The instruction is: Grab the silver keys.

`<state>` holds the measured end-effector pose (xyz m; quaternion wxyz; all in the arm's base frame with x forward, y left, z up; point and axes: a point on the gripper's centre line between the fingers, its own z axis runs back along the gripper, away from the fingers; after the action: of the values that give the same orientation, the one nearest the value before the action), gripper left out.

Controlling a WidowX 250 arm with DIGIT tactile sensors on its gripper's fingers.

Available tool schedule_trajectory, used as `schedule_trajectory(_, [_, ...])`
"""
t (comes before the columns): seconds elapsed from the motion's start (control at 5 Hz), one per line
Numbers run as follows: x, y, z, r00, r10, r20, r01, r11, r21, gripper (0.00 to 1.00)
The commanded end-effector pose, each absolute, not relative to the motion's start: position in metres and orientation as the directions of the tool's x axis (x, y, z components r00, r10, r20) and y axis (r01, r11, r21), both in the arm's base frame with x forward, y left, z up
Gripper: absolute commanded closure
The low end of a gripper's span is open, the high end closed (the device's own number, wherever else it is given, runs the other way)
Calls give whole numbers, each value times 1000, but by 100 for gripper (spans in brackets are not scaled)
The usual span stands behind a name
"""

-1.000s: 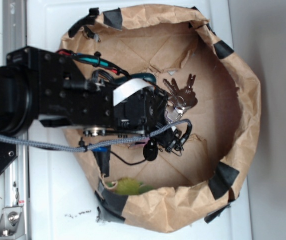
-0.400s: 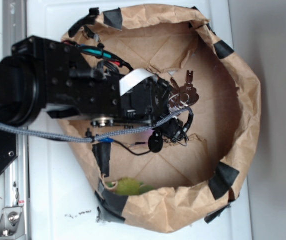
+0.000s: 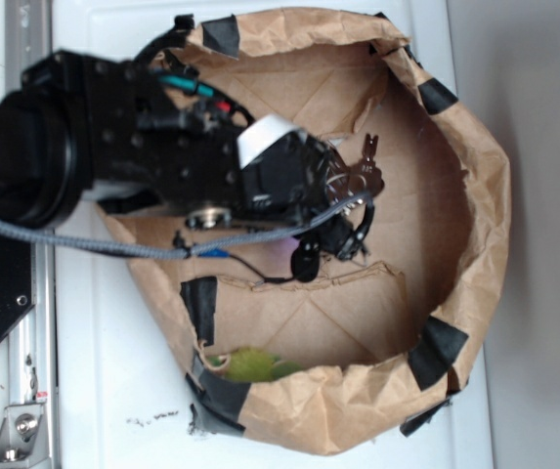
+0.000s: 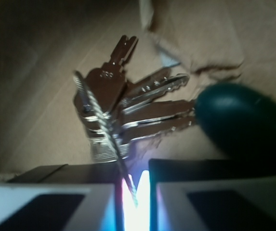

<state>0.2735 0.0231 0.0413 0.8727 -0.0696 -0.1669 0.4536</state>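
Two views to go on. Exterior first: the silver keys (image 3: 361,176) sit right at the tip of the tool (image 3: 343,191), inside the brown paper bag (image 3: 475,195) that's lying open on the white table (image 3: 94,371). One key blade sticks out toward 12 o'clock; the rest of the bunch is mostly hidden by the black arm (image 3: 143,161), which reaches in from 9 o'clock, stretched roughly level across the bag mouth. Something yellow-green (image 3: 250,364) rests down by the bag rim at 6 o'clock.

Wrist view: the silver keys (image 4: 128,110) fan out with blades pointing between 1 and 3 o'clock, and the thin wire ring runs down into the narrow gap between the fingers (image 4: 51,202), which pinch it. A dark green capsule (image 4: 239,122) touches the key tips at 3 o'clock.
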Motion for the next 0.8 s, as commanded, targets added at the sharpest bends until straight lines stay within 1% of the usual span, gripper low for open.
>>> schedule_trajectory(0.0, [249,62,154,526,847,79,-758,509,-407,100])
schedule_trajectory(0.2, [246,77,202,506,861,51,-737,462,-494,100])
schedule_trajectory(0.4, [251,63,200,530,839,119,-730,524,-439,100])
schedule_trajectory(0.6, [247,34,182,614,768,181,-704,637,-313,100])
